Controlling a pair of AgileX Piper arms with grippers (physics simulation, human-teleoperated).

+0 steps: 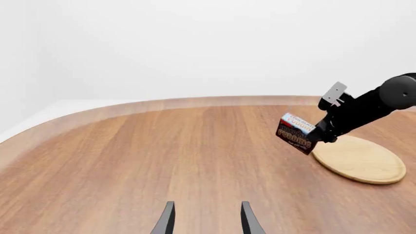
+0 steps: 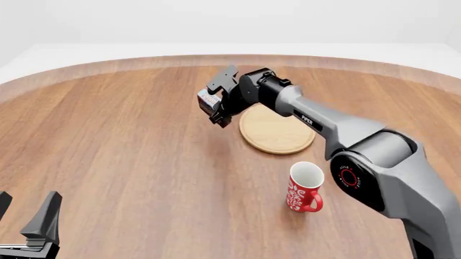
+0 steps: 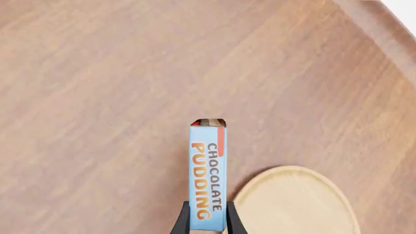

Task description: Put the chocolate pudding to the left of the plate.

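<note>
White walls, brown wooden counter (image 2: 129, 162). Small dark-brown carton with light-blue top, orange "CHOCOLATE PUDDING" lettering (image 3: 208, 175), pinched in right gripper (image 3: 208, 225), tilted, airborne just past 9 o'clock rim of round light-tan wooden plate (image 2: 277, 131). Red patterned mug (image 2: 305, 188) at plate's 5 o'clock. Left gripper (image 1: 206, 219) spread wide, empty, over bare wood.
</note>
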